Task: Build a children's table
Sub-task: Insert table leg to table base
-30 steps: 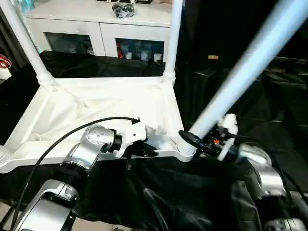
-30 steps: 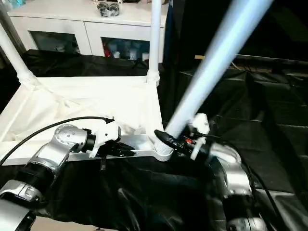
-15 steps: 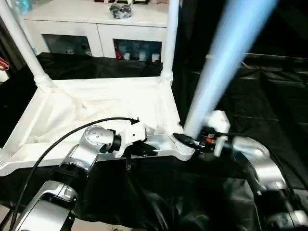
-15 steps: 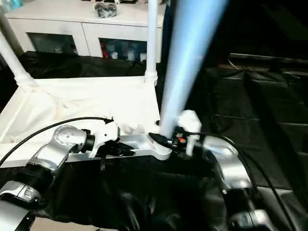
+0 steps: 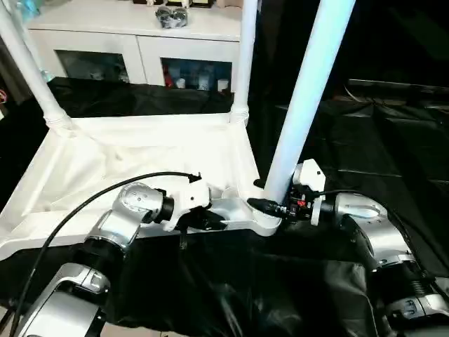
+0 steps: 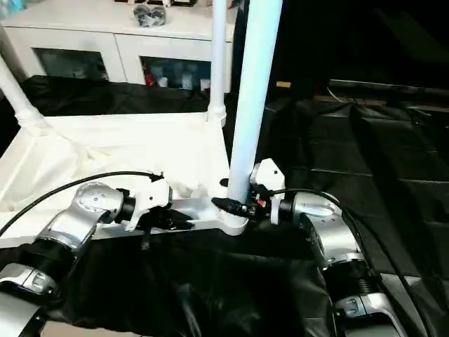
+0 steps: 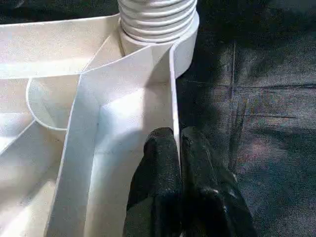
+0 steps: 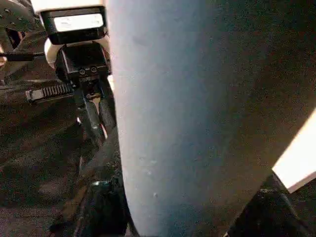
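The right pincer (image 5: pixel 270 206) is gripping the stiff, light, slippery leg (image 5: pixel 298 112) low; the left pincer (image 7: pixel 178 148) is pinching the tabletop (image 7: pixel 123 98) rim.

A black crinkled cloth (image 5: pixel 393 154) covers the surface, the upturned tabletop (image 5: pixel 140 158) lying on it.

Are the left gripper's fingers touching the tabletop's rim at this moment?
Touching. The left wrist view shows the left gripper with its two black fingers pinched on the thin upright rim of the tabletop, one on each side, with no gap.
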Controlling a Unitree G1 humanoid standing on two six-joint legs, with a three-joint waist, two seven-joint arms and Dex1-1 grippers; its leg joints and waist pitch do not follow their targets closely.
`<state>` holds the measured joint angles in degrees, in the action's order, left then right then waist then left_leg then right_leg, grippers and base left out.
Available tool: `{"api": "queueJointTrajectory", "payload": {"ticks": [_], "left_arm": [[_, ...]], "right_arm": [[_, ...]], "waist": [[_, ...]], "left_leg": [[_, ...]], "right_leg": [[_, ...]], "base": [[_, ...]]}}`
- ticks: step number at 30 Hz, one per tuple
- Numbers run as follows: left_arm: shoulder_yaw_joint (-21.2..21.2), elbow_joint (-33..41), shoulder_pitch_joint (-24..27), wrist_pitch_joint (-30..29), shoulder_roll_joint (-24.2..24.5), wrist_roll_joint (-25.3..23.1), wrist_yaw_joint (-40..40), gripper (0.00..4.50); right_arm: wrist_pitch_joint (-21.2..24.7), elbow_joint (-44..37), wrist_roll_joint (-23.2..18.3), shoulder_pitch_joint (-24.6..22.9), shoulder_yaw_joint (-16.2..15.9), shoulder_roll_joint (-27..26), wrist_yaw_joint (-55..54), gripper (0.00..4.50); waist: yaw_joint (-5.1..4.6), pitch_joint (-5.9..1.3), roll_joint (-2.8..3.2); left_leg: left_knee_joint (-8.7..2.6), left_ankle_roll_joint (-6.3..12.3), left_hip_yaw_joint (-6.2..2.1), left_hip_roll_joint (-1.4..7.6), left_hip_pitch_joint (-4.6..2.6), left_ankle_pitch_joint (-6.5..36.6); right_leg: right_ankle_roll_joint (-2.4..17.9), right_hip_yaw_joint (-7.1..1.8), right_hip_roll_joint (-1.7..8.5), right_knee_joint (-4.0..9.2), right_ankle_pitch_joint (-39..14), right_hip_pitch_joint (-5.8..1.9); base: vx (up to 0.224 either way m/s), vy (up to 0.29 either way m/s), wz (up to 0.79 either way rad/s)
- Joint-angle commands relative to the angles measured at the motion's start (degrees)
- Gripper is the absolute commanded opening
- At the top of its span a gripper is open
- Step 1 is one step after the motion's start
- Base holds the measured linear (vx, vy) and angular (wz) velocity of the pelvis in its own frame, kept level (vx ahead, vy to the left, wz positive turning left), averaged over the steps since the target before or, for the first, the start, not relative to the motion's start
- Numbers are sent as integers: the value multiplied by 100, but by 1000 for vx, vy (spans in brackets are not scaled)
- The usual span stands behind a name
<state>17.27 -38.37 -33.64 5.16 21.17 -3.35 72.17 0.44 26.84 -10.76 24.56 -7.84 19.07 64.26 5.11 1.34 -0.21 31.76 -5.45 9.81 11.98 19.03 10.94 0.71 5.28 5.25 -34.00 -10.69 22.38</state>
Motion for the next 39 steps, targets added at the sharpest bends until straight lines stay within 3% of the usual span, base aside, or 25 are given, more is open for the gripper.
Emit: {"api": "queueJointTrajectory", "payload": {"ticks": [1,2,3,4,6,7,9,11,12,13,14,15,17,20,21,23,27,31,32,35,36,39], "left_arm": [[-89,192,-290,179,-41,171,-38,0],[-124,183,-298,156,-42,166,-119,0],[-182,182,-310,107,-74,111,-368,0],[-224,171,-322,82,-88,77,-526,0],[-294,160,-383,-113,-161,-116,-1084,0],[-331,143,-434,-291,-215,-205,-1380,0],[-430,153,-539,-689,-347,-287,-1876,0],[-454,155,-571,-777,-376,-305,-1994,0],[-468,213,-615,-983,-483,-356,-2225,0],[-486,274,-666,-1217,-612,-405,-2490,0],[-522,380,-739,-1559,-905,-375,-2860,0],[-523,386,-742,-1575,-921,-372,-2875,0],[-497,444,-763,-1693,-1083,-392,-3034,0],[-399,478,-768,-1752,-1270,-493,-3217,0],[-369,495,-763,-1765,-1291,-509,-3245,0],[-341,514,-758,-1779,-1286,-518,-3259,0],[-271,645,-723,-1892,-1176,-518,-3178,0],[-268,629,-736,-1786,-1103,-534,-3070,0],[-259,615,-744,-1749,-1095,-536,-3054,0],[-239,626,-736,-1628,-1074,-502,-2955,0],[-223,653,-728,-1533,-1050,-481,-2895,0],[-199,737,-710,-1414,-979,-382,-2678,0]], "right_arm": [[295,841,521,-383,-619,-51,-108,188],[265,897,536,-341,-580,-105,-235,188],[231,1077,575,-220,-458,-216,-575,188],[214,1206,605,-127,-378,-302,-817,188],[103,1618,735,135,-176,-465,-1549,188],[104,1830,773,270,-71,-538,-1924,188],[161,2231,796,545,116,-699,-2655,188],[179,2319,788,616,154,-751,-2821,188],[253,2498,744,749,252,-847,-3167,188],[348,2699,689,898,358,-955,-3541,188],[505,3041,598,1130,436,-1134,-3933,188],[512,3058,594,1141,437,-1143,-3946,188],[543,3204,572,1238,436,-1239,-4049,188],[508,3464,479,1414,573,-1433,-4208,188],[471,3561,476,1479,625,-1490,-4267,188],[430,3625,517,1518,626,-1522,-4293,188],[348,3804,573,1620,615,-1614,-4316,188],[200,3878,572,1705,708,-1621,-4342,188],[171,3894,560,1726,741,-1615,-4359,223],[103,3871,445,1780,857,-1611,-4316,223],[32,3842,408,1819,892,-1603,-4239,246],[-142,3700,358,1894,939,-1558,-4027,268]], "waist": [[22,-191,17],[12,-185,-53],[18,-184,-67],[-2,-170,-27],[-39,-148,-51],[-73,-128,-59],[-107,-139,-74],[-120,-149,-72],[-130,-152,-111],[-140,-143,-83],[-150,-147,-127],[-131,-133,-96],[-123,-148,-158],[-92,-162,-176],[-73,-176,-147],[-65,-178,-167],[-40,-194,-138],[-47,-192,-119],[-48,-187,-117],[-57,-186,-111],[-56,-187,-98],[-37,-225,-82]], "left_leg": [[-373,239,8,141,62,1511],[-379,225,9,141,68,1569],[-384,210,-3,134,66,1610],[-403,133,-29,135,63,1738],[-420,26,-53,136,41,1961],[-412,-65,-78,108,-6,2232],[-412,-123,-98,111,-15,2243],[-424,-101,-103,119,3,2195],[-433,-69,-95,125,25,2141],[-447,-75,-98,134,29,2130],[-432,-81,-77,131,10,2121],[-422,-74,-72,122,6,2105],[-419,-15,-52,125,36,1990],[-402,76,-24,124,42,1760],[-400,86,-26,128,51,1645],[-398,99,-21,122,79,1570],[-389,80,-14,125,98,1373],[-385,60,-7,117,86,1441],[-389,46,-9,120,79,1509],[-397,29,-15,125,72,1602],[-396,28,-16,124,70,1605],[-360,85,8,131,57,1321]], "right_leg": [[1141,-280,318,440,-1508,-253],[1084,-281,325,459,-1685,-252],[1024,-279,333,462,-1865,-253],[912,-283,359,497,-2260,-233],[743,-271,366,548,-2761,-191],[511,-226,355,627,-3343,-154],[471,-222,368,639,-3419,-138],[520,-222,358,626,-3142,-144],[556,-225,348,621,-2981,-159],[652,-225,340,587,-2758,-158],[739,-238,342,569,-2655,-140],[813,-238,350,583,-2617,-133],[824,-250,345,576,-2406,-159],[899,-275,356,537,-2100,-165],[935,-276,359,511,-1978,-176],[923,-267,343,502,-1904,-194],[1020,-269,342,453,-1544,-213],[1050,-270,333,452,-1526,-207],[1042,-268,338,462,-1604,-198],[1016,-271,333,473,-1697,-193],[1025,-271,333,469,-1674,-193],[1204,-279,331,422,-1128,-196]], "base": [[0,0,0],[0,0,0],[0,0,0],[0,0,0],[-31,-3,-3],[0,0,0],[-68,8,-4],[-42,12,-3],[0,0,0],[0,0,0],[0,0,0],[0,0,0],[0,0,0],[0,0,0],[0,0,0],[0,0,0],[0,0,0],[0,0,0],[0,0,0],[0,0,0],[0,0,0],[0,0,0]]}}
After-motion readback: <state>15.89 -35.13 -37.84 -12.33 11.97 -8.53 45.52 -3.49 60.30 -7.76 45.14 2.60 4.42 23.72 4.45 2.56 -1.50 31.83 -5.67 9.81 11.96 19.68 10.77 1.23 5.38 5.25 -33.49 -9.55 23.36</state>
